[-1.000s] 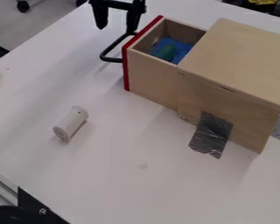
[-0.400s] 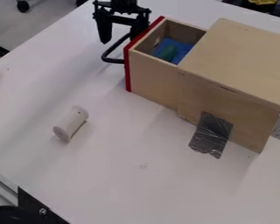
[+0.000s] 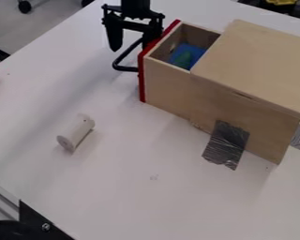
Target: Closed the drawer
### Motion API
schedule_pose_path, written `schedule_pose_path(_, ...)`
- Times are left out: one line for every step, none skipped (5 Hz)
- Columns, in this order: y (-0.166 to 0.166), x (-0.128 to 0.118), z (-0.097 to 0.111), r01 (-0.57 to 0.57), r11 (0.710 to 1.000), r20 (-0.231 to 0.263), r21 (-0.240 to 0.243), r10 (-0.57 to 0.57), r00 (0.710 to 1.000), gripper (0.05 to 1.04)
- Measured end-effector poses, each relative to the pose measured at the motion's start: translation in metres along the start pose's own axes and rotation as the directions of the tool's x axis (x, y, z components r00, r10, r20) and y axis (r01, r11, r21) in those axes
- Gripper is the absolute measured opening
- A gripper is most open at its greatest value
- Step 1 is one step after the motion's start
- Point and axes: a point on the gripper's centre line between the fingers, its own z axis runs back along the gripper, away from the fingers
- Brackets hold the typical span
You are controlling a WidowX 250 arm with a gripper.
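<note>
Camera view, left to right. A white cylindrical spool [image 3: 75, 132] lies on its side on the white tabletop [image 3: 115, 187], well apart from the drawer and outside its line of travel; no hindrance to closing is expected from it. Next, the black bar handle [image 3: 126, 68] projects from the drawer front. Above and beside it hangs the black two-finger gripper [image 3: 131, 47], pointing down, fingers apart, nothing clamped between them. One finger stands close against the red front panel [image 3: 142, 79]; contact cannot be confirmed. The position suits pushing rather than grasping, since closing needs only pressure on the outer face. The pale wooden drawer [image 3: 168, 89] is partly out, with a blue item [image 3: 193, 49] and a dark green item [image 3: 183, 59] inside, both apparently low enough to clear the top. To its right, the pale wooden cabinet [image 3: 256, 65] receives it. Silver-grey tape [image 3: 226, 144] runs from the cabinet side onto the tabletop, presumably anchoring it against the push. Closing remains incomplete; steady pressure towards the cabinet is required. An off-centre push could bind the drawer.
</note>
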Motion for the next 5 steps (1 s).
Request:
schedule_pose_path(-0.005,-0.005,-0.001,0.012,1.000,-0.006,-0.010,-0.012,1.000,0.997)
schedule_pose_path(-0.006,-0.011,-0.002,0.025,1.000,-0.005,-0.010,-0.025,1.000,0.997)
schedule_pose_path(-0.007,-0.019,-0.003,0.035,0.999,-0.015,-0.012,-0.035,0.999,0.997)
schedule_pose_path(-0.007,-0.018,-0.004,0.042,0.999,-0.001,-0.012,-0.042,0.999,0.997)
schedule_pose_path(-0.008,-0.014,-0.002,0.043,0.999,0.003,-0.018,-0.043,0.999,0.997)
